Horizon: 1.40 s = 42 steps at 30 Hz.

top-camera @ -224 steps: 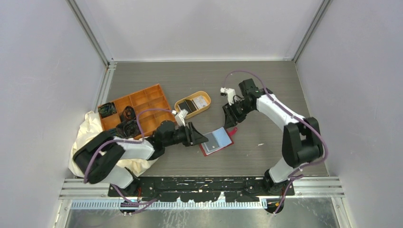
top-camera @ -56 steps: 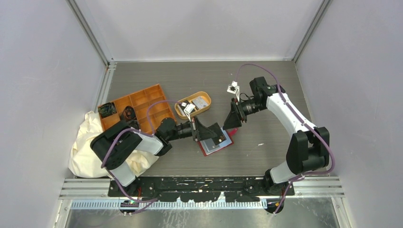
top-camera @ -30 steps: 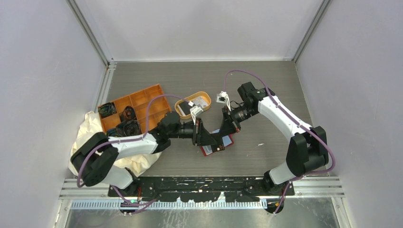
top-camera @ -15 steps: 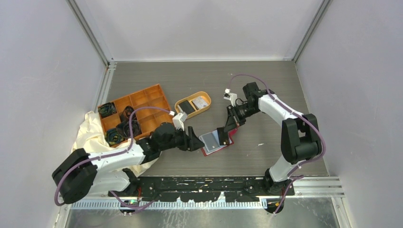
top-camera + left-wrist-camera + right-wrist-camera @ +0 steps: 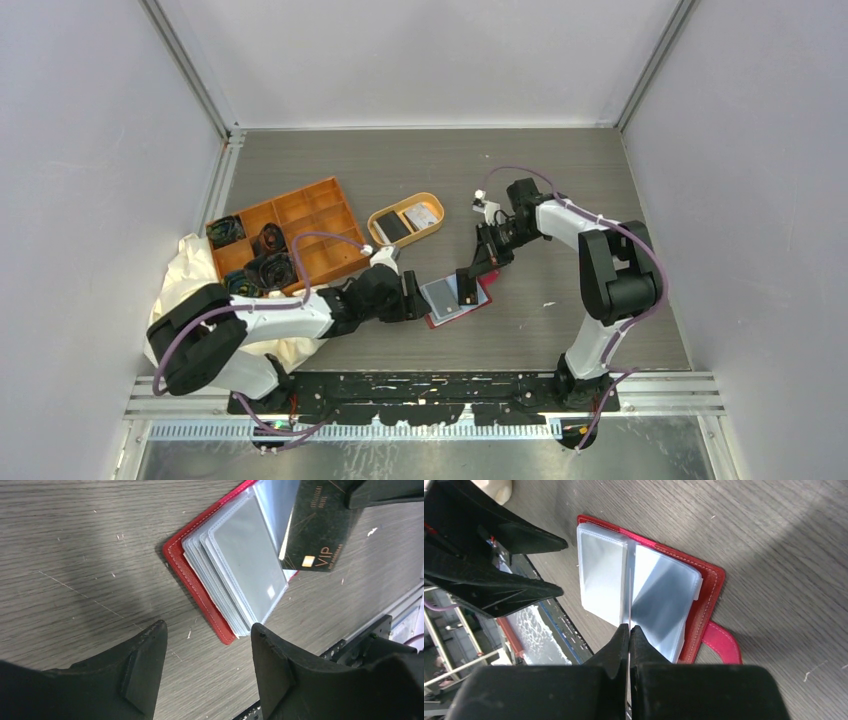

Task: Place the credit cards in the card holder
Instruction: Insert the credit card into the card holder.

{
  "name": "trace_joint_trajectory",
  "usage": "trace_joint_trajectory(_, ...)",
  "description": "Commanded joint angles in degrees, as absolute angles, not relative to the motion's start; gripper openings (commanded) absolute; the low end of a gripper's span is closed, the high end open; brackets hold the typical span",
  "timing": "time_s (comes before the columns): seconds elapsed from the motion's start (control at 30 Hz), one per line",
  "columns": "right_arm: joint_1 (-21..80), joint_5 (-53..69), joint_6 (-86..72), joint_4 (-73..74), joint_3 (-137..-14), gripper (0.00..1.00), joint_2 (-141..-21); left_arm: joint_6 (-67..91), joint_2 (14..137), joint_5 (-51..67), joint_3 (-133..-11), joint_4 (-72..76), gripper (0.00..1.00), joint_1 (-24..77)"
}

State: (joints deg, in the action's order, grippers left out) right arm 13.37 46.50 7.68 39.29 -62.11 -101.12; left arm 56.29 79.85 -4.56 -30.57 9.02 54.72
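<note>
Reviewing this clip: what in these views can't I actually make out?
Right wrist: black card, edge-on in the right end effector, face hidden.
Left wrist: card's top cut by frame edge; whether it touches the card holder sleeves is unclear.
Top: cards in tan dish too small to read.

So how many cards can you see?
3: a black VIP card in the right gripper above the card holder, plus a dark card and a pale card in the tan dish. More may hide inside the sleeves.
</note>
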Motion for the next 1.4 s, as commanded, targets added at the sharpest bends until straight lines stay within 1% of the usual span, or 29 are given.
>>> trace_joint_trajectory(0.0,13.10,51.54,6.48,37.79,-62.93,0.01,-101.11,58.47,82.05,-8.50,-34.28,7.66,0.63,55.11)
trace_joint_trajectory(0.3,13.07,55.35,6.24,38.31,-62.58,0.01,-101.45,56.86,86.55,-10.20,-38.96,3.30,0.59,55.08)
trace_joint_trajectory(0.47,12.54,50.98,6.51,38.97,-63.27,0.01,-100.46,55.70,88.99,-11.42,-41.77,-0.90,0.56,55.10)
trace_joint_trajectory(0.53,11.51,50.06,6.50,38.94,-63.20,0.01,-99.85,55.30,89.71,-11.26,-42.21,-1.59,0.53,55.11)
trace_joint_trajectory(0.73,10.15,51.86,6.65,39.27,-62.80,0.01,-100.31,54.44,91.10,-11.07,-42.88,-2.99,0.37,55.03)
trace_joint_trajectory(0.87,10.12,53.18,6.17,38.96,-62.42,0.01,-101.74,54.32,90.98,-11.16,-42.72,-3.07,0.33,55.11)
trace_joint_trajectory(1.07,10.61,55.25,4.69,37.71,-61.45,0.01,-103.37,53.97,91.11,-10.69,-42.71,-2.86,0.31,55.11)
trace_joint_trajectory(1.37,10.87,56.38,4.48,37.50,-60.93,0.01,-104.15,53.62,91.66,-9.52,-42.96,-2.12,0.30,55.11)
